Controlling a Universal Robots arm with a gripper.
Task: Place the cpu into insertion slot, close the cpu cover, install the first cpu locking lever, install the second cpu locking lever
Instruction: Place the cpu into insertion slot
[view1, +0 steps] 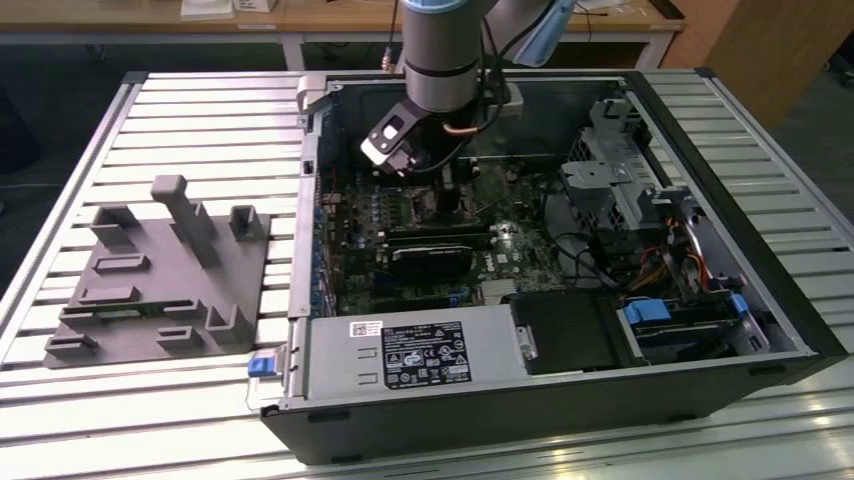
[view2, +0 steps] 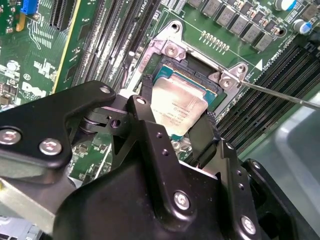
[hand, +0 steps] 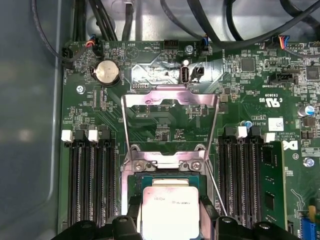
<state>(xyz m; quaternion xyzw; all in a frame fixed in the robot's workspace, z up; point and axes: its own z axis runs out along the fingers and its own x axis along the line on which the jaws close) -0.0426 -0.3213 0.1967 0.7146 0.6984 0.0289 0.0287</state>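
The 2 black fingers (view2: 145, 125) of the gripper (view2: 175, 125) pinch the cpu (view2: 177, 105) by 2 opposite edges, pale metal face up, directly over the insertion slot (view2: 194, 60). Whether the chip is fully seated I cannot tell. In the first wrist view the cpu cover (hand: 150, 100) is swung open on the side of the slot away from the fingers, with green board showing through its cut-out. A thin locking lever (view2: 280, 95) sticks out free from a corner of the slot's silvery rim. Memory slots (hand: 90, 190) run along both sides of the socket. In the exterior view the arm (view1: 441, 50) comes in from 12 o'clock into the open computer case (view1: 561, 415). The long black card (view1: 430, 252) lies at 6 o'clock of the gripper, and a grey fixture (view1: 160, 270) sits on the slatted table (view1: 200, 110) at 9 o'clock of the case.
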